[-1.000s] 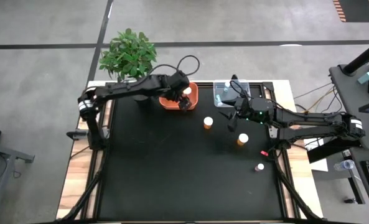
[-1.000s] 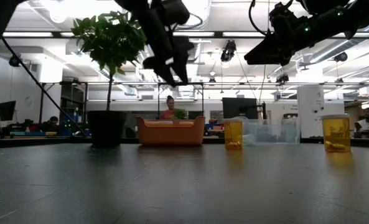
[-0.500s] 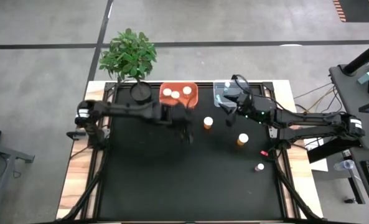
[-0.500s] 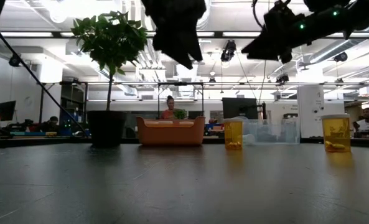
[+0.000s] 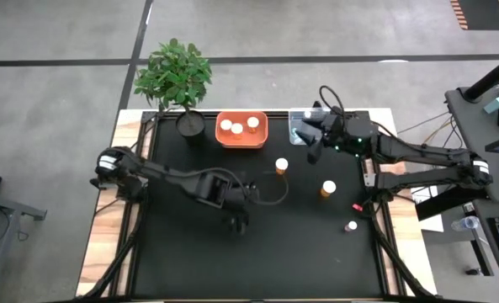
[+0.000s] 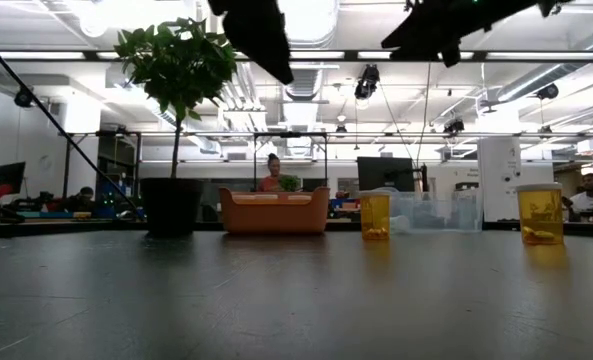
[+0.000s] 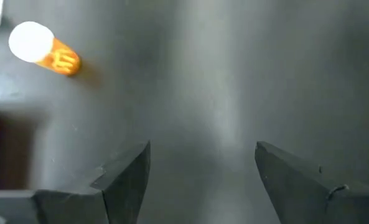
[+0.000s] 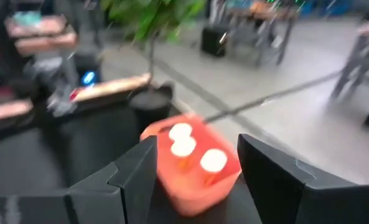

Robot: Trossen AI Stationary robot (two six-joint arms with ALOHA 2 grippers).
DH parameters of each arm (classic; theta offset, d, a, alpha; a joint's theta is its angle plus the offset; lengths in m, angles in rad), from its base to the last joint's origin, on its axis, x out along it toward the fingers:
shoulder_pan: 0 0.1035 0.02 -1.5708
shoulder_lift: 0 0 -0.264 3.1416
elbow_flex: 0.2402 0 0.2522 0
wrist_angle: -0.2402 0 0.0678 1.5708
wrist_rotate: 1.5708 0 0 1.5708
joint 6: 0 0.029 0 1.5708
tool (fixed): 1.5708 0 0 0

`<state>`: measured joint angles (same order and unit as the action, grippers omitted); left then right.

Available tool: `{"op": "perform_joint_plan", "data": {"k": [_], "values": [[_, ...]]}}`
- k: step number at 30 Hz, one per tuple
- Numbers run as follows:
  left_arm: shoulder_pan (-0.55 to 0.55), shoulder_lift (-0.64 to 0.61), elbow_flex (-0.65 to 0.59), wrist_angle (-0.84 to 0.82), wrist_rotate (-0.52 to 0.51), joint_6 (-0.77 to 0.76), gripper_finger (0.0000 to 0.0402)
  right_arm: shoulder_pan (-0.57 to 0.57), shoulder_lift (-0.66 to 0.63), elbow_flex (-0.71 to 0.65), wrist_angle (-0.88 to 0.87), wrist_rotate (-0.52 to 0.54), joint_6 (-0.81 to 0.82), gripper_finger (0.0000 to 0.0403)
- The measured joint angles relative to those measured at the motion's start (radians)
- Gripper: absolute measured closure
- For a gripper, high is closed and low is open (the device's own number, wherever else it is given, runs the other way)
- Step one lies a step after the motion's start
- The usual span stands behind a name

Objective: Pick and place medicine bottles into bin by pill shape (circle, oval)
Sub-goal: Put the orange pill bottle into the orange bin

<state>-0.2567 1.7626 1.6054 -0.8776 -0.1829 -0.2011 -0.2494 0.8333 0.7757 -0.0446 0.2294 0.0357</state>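
Two amber bottles with white caps stand on the black table (image 5: pixel 190 252), one at mid-table (image 5: pixel 281 166) and one to its right (image 5: pixel 328 188). A tiny pink-capped bottle (image 5: pixel 351 225) stands near the right edge. Three white-capped bottles (image 5: pixel 238 126) stand in the orange bin (image 5: pixel 242 141) at the far edge. My left gripper (image 5: pixel 236 222) hangs open and empty over bare table left of centre; its wrist view (image 7: pixel 203 180) shows one amber bottle (image 7: pixel 44 53) farther off. My right gripper (image 5: pixel 310 153) is open and empty, raised beside the clear bin (image 5: pixel 299 126).
A potted green plant (image 5: pixel 175 76) stands at the far left corner. A small red thing (image 5: pixel 357 206) lies near the right edge. The near half of the table holds nothing but my left arm and the tiny pink-capped bottle. People and desks show in the room behind the table.
My left gripper has left the orange bin and gone toward the table's near edge, and stays open. The bin's three bottles now show uncovered. My right gripper has risen and drawn a little toward the far edge, tipping up.
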Motion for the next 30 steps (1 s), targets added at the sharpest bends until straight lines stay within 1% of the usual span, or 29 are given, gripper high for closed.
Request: {"op": "perform_joint_plan", "data": {"k": [2,6,10,12,15,22,30], "values": [[-0.025,0.0,0.0,-0.027,-0.001,0.001,0.0131,0.023,-0.001,0.025,-0.09,-0.027,0.029,0.0188],[-0.076,0.0,-0.002,-0.057,-0.036,0.051,0.0132,0.084,-0.001,0.037,-0.222,-0.037,0.087,0.0188],[-0.111,-0.018,-0.009,-0.048,-0.042,0.051,0.0132,0.15,-0.001,0.021,-0.282,-0.036,0.143,0.0188],[-0.134,-0.039,-0.032,-0.029,-0.072,0.05,0.0132,0.184,0.001,0.01,-0.292,-0.037,0.168,0.0188],[-0.157,-0.082,-0.103,0.066,-0.111,0.051,0.0132,0.23,0.003,0.0,-0.305,-0.038,0.201,0.0188],[-0.157,-0.231,-0.309,0.294,-0.125,0.025,0.0132,0.327,0.003,-0.002,-0.32,-0.036,0.265,0.0188],[-0.155,-0.406,-0.505,0.44,-0.145,0.025,0.0132,0.383,0.022,-0.005,-0.323,-0.024,0.297,0.0188]]}}
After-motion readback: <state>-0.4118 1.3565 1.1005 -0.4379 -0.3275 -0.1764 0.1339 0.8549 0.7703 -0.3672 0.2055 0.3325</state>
